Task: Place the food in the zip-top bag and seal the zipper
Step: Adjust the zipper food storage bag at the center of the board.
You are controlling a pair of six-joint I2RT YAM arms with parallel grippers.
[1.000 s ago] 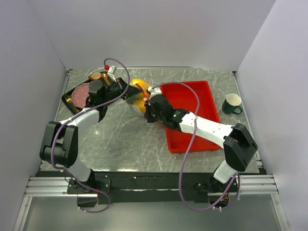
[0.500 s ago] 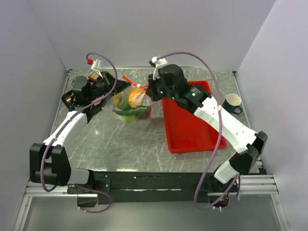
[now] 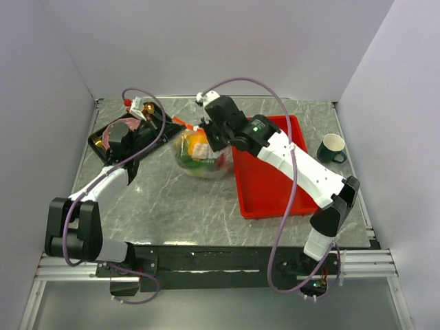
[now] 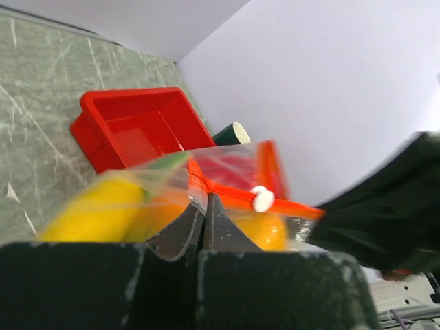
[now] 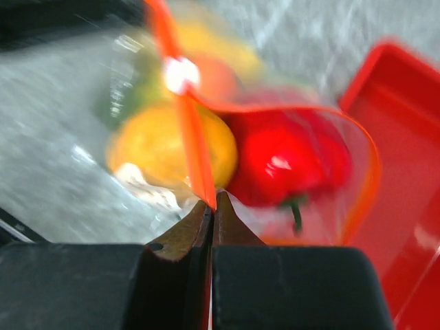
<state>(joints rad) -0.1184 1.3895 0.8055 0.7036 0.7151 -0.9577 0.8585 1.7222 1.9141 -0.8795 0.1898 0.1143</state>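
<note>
Pinching zip-top bag [image 3: 201, 159] edge just under zipper [image 4: 227, 194] w/ L fingers [image 4: 180, 232]; clamping the zipper strip itself w/ R fingers [image 5: 194, 221]. Holding bag nr far edge of tabletop [image 3: 179, 199], mid-width, just beside red tray [image 3: 269, 180]. Packed w/ food [image 3: 198, 147]: yellow, orange, red, green pcs. Showing white slider [image 5: 180, 74] on zipper, mouth looped open beyond R fingers.

1. The top camera looks down from high over the table's [image 3: 172, 199] near edge, taking in all of it, red tray [image 3: 271, 185] right of centre.
2. The left wrist camera sits low, left of the tray [image 4: 130, 127], facing it across the zip-top bag [image 4: 227, 168], pressed close.
3. The right wrist camera looks down on the bag [image 5: 295, 158] close up, tray [image 5: 405, 137] at its right edge; all three views share both.
</note>
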